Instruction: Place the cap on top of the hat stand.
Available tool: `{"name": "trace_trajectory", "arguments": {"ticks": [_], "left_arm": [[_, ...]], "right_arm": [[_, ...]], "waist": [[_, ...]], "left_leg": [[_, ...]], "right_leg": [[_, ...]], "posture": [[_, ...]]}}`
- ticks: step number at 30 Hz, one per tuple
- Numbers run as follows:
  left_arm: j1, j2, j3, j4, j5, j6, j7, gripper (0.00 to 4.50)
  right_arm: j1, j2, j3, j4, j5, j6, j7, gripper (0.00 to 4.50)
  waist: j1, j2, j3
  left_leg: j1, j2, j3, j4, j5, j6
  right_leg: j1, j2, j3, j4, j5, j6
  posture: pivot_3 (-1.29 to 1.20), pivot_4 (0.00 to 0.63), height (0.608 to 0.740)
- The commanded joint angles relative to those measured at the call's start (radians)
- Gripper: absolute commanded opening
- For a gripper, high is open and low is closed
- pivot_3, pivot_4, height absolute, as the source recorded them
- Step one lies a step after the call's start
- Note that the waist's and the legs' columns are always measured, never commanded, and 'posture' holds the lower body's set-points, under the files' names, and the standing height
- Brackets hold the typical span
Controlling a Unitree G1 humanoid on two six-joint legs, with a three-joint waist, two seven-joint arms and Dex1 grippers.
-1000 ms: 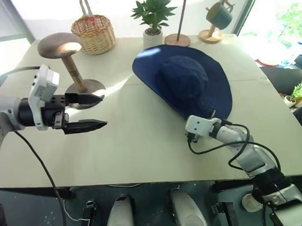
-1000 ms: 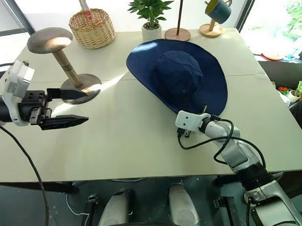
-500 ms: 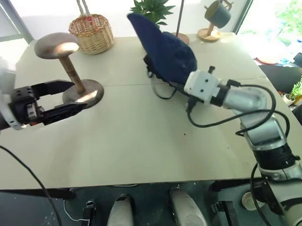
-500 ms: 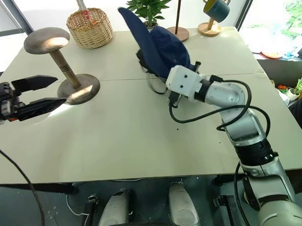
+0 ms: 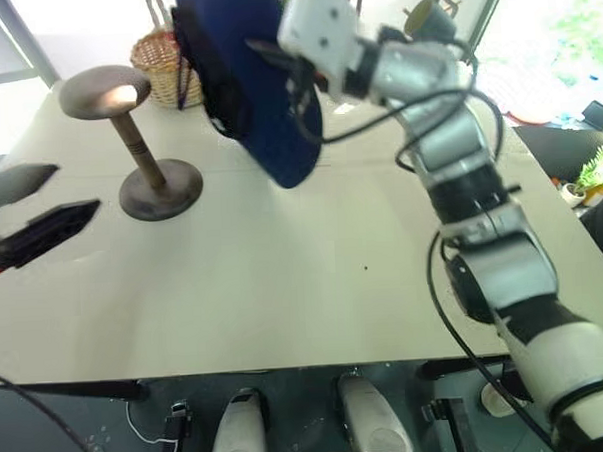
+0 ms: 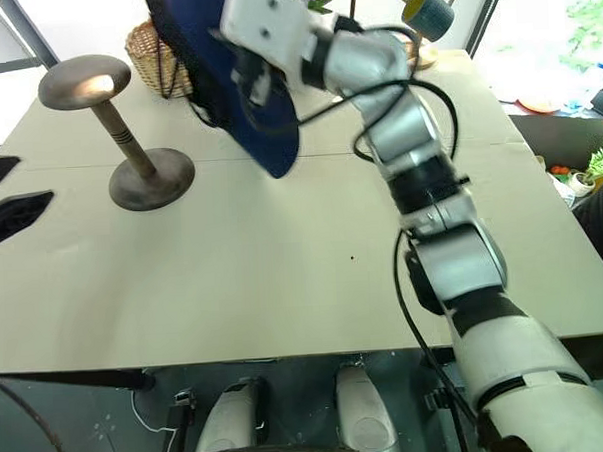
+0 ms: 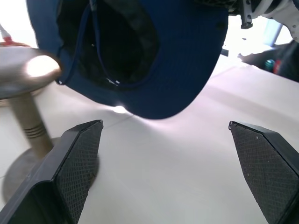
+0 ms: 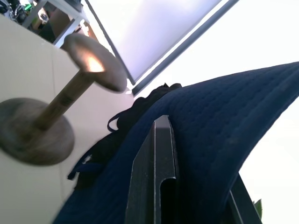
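Note:
The cap, a floppy navy sun hat, hangs in the air with its hollow underside and chin cord facing the hat stand. My right gripper is shut on its brim, and one finger lies flat against the quilted brim fabric. The brown wooden hat stand stands upright on the table's left side, just left of and below the cap, not touching it. My left gripper is open and empty, raised well above the table at the left edge, left of the stand.
A wicker basket stands behind the hat stand, partly hidden by the cap. A mug tree with a teal mug stands at the back right. The beige table stretches to the front edge.
My right arm has lifted the cap off the table and swung it up and left, toward the hat stand. My left gripper has drawn back to the left edge, still open.

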Motion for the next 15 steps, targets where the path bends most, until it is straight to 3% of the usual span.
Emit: {"name": "trace_trajectory", "arguments": {"ticks": [1,9,15], "left_arm": [[0.038,-0.011,0.149,0.015,-0.012,0.004,0.037,4.5],[0.116,-0.027,0.281,0.044,-0.038,-0.001,0.088,4.5],[0.168,-0.029,0.337,0.096,-0.034,-0.016,0.087,4.5]], "right_arm": [[-0.116,0.057,0.007,0.152,-0.031,-0.157,-0.044,0.02],[-0.333,0.185,0.059,0.513,-0.162,-0.368,-0.191,0.02],[-0.402,0.224,0.217,0.607,-0.403,-0.537,-0.422,0.02]], "waist": [[-0.008,0.0,0.0],[-0.036,0.0,0.0],[-0.04,0.0,0.0]], "left_leg": [[0.0,0.0,0.0,-0.001,0.0,0.0],[0.0,0.0,0.0,-0.006,0.0,-0.001],[0.0,0.0,0.0,-0.008,0.0,-0.001]], "right_leg": [[0.0,0.0,0.0,0.0,0.0,0.0],[-0.004,0.0,0.0,0.001,0.0,0.0],[-0.006,0.0,0.0,0.001,-0.001,-0.002]], "posture": [[0.0,0.15,0.74],[0.0,0.15,0.74],[0.0,0.15,0.74]]}}
